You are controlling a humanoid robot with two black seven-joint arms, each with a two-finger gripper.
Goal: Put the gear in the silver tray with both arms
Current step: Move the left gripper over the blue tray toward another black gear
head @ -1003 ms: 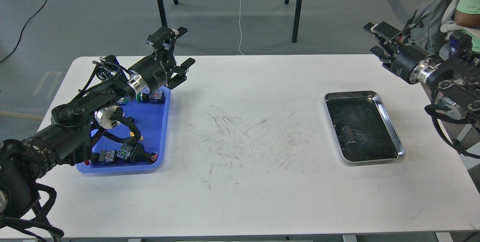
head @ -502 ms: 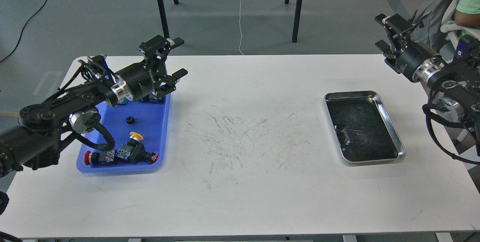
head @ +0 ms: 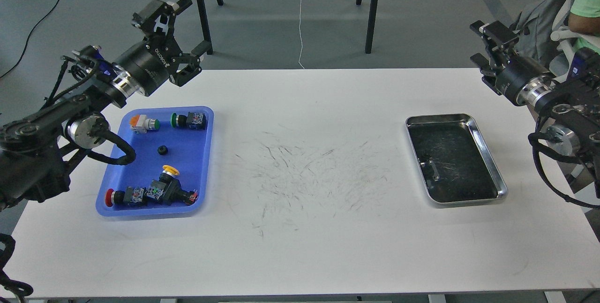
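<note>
Both arms hang clear of the bench: left pincer point(head: 180, 31) spread wide and empty, right pincer point(head: 483, 42) parted, empty; gear point(head: 162, 150) unobstructed for picking.

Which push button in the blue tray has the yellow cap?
The button at the near middle of the blue tray, standing well to the right of the red-capped one; the far pair are orange and green.

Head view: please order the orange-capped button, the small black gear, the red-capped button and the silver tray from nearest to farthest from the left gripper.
From the left gripper:
1. Orange-capped button, back left of the blue tray.
2. Small black gear, tray middle.
3. Red-capped button, front left corner.
4. Silver tray, far right of the table.
</note>
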